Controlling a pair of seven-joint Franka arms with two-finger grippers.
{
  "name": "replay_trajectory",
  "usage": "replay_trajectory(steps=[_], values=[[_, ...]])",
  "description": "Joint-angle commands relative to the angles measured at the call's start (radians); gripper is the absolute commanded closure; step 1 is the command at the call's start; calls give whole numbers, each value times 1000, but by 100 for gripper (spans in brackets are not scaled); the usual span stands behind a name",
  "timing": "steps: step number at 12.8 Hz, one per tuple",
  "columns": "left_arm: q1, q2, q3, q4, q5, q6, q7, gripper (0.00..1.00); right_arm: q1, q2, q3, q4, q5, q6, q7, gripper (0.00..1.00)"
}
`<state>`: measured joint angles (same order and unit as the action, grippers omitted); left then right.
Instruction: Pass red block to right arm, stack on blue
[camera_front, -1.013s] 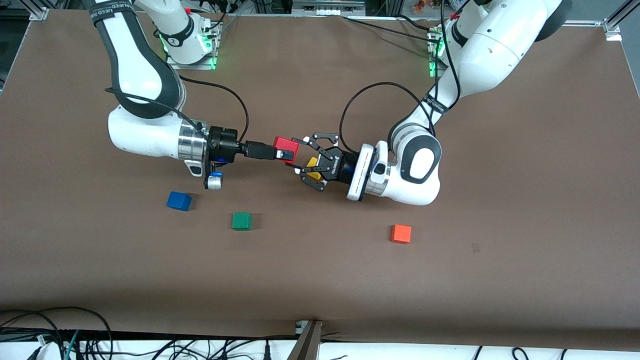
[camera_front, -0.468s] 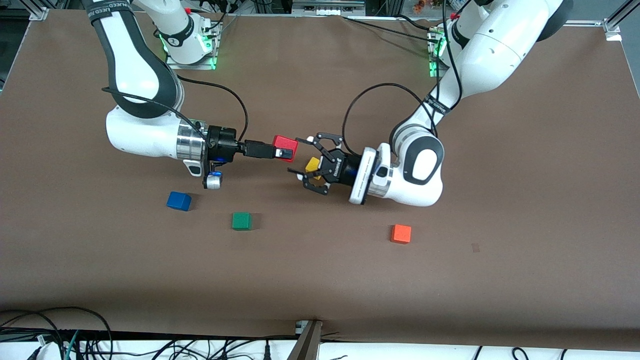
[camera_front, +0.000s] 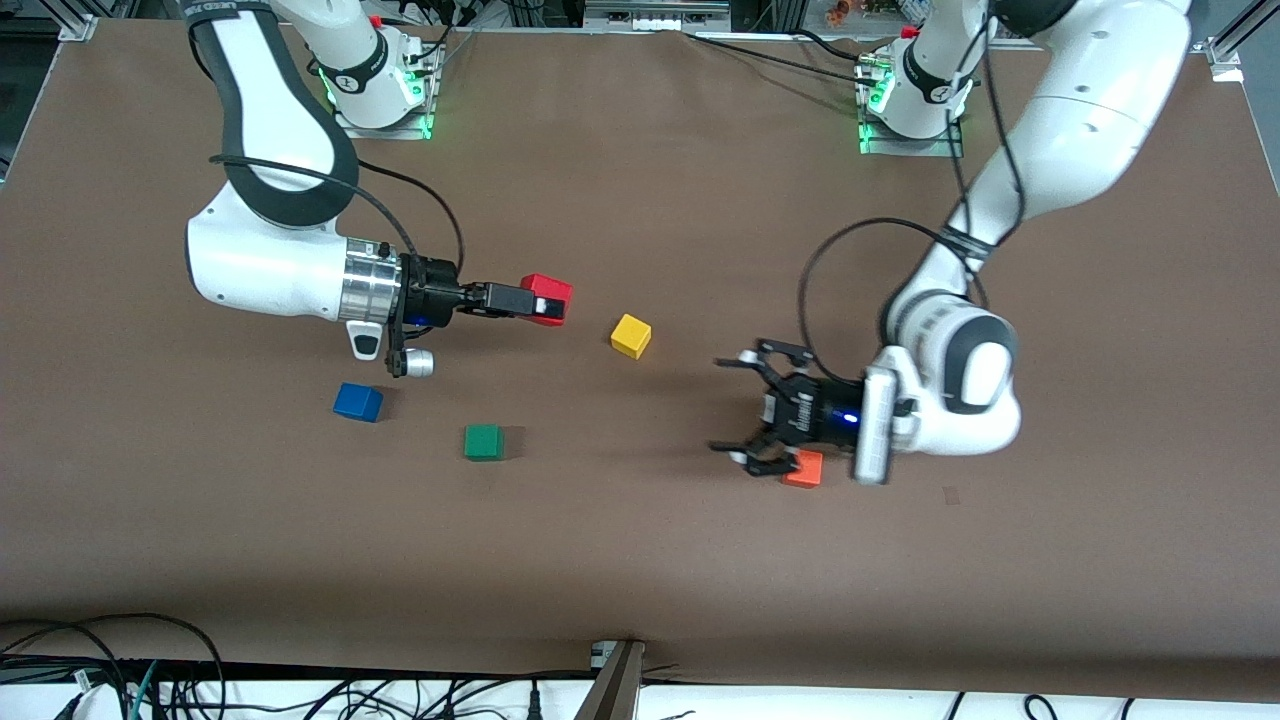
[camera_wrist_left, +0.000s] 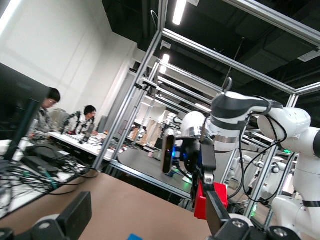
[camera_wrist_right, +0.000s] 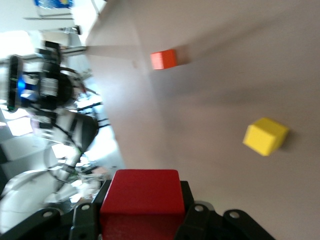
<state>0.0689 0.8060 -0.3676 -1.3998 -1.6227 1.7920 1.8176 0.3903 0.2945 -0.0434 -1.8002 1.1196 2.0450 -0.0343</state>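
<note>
The red block (camera_front: 546, 296) is off the table, held in my right gripper (camera_front: 546, 306), whose slim black fingers are shut on it. In the right wrist view the red block (camera_wrist_right: 140, 197) fills the space between the right gripper's (camera_wrist_right: 140, 205) fingers. The blue cube (camera_front: 357, 401) lies on the table below the right wrist, toward the right arm's end. My left gripper (camera_front: 738, 410) stands open with nothing in it, partly over the orange cube (camera_front: 805, 469). The left wrist view shows the red block (camera_wrist_left: 198, 201) in the right arm's grip and a corner of the blue cube (camera_wrist_left: 134, 237).
A green cube (camera_front: 483, 441) lies beside the blue one, toward the table's middle. A yellow cube (camera_front: 631, 335) sits near the middle, between the two grippers. The right wrist view shows the yellow cube (camera_wrist_right: 265, 136) and the orange cube (camera_wrist_right: 163, 59).
The left gripper opened, let go of the red block and drew back toward its own end, over the orange cube. The right arm pulled back a little with the red block.
</note>
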Motion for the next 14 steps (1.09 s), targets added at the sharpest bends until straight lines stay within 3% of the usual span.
replay_trajectory(steps=[1,6,8,9,11,14], values=[[58,2,-2,36,114,-112,-30,0,-1,-9,-26,1,-282,-29,-1,78],[207,-19,15,185,593,-321,-43,0,-5,15,-82,5,-807,-86,1,78],[253,-69,18,189,690,-371,-108,0,-5,66,-99,21,-1011,-62,4,78],[271,-127,19,190,772,-376,-151,0,-7,109,-119,45,-1067,-49,-2,78],[276,-232,18,188,962,-376,-225,0,-16,184,-147,73,-1083,-2,-10,77],[264,-345,16,179,1110,-369,-384,0,-34,239,-148,81,-1086,78,-12,77]])
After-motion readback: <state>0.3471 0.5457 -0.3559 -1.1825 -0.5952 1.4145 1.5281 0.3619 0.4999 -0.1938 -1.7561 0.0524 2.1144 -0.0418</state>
